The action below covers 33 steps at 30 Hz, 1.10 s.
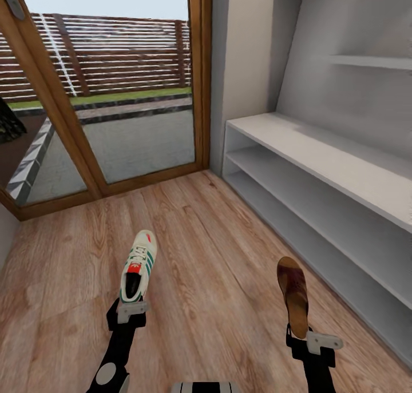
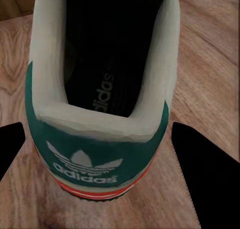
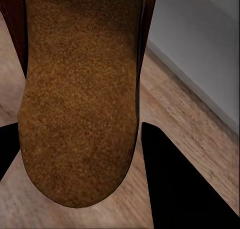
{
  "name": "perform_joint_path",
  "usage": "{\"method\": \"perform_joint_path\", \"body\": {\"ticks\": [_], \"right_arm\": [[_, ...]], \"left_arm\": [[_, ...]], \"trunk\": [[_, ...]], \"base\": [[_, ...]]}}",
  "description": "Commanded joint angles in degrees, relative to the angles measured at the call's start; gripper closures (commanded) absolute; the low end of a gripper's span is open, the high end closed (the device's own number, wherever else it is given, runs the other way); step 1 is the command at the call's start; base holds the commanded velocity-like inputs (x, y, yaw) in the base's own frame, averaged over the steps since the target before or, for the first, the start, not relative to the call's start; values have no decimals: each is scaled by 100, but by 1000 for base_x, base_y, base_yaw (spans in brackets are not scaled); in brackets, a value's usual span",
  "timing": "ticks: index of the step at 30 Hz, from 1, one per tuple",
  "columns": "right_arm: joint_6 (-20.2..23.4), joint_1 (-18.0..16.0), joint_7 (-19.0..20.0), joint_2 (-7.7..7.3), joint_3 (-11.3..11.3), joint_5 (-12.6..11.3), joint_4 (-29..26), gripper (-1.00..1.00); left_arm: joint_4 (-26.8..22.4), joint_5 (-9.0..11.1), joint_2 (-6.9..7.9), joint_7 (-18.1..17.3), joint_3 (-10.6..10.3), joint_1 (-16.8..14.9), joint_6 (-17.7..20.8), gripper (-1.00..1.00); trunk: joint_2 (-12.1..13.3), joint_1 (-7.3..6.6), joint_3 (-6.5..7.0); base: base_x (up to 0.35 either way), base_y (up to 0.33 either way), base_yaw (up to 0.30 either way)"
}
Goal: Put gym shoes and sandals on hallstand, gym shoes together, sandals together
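Observation:
A cream-white gym shoe with green stripes points away from me, and my left gripper is shut on its heel. In the left wrist view the green heel of the gym shoe sits between the two black fingers. My right gripper is shut on the heel end of a brown sandal, whose tan footbed lies between the fingers. The hallstand stands along the right wall, just right of the sandal. Both shoes hang over the corridor floor.
A glass door in a wooden frame closes the corridor's far end, with a yard and a fence behind it. A floating shelf sticks out of the hallstand's back panel. The hallstand's flat top and two open shelf levels are bare.

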Motion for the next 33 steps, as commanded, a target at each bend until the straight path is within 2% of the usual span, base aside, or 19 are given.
{"method": "perform_joint_path", "body": {"ticks": [1,17,33], "right_arm": [[-8,1,4,1,2,-21,1,100],[-13,-27,14,-3,-3,-12,160,100],[-102,-23,5,-19,-15,-21,314,100]], "left_arm": [[0,-4,0,7,-1,0,1,100],[-1,-11,0,7,-1,0,1,100],[46,-6,0,7,-1,0,1,100]], "trunk": [[0,0,2],[0,0,8],[0,0,-1]], "base": [[0,0,-96],[0,0,-49],[0,0,-232]]}}
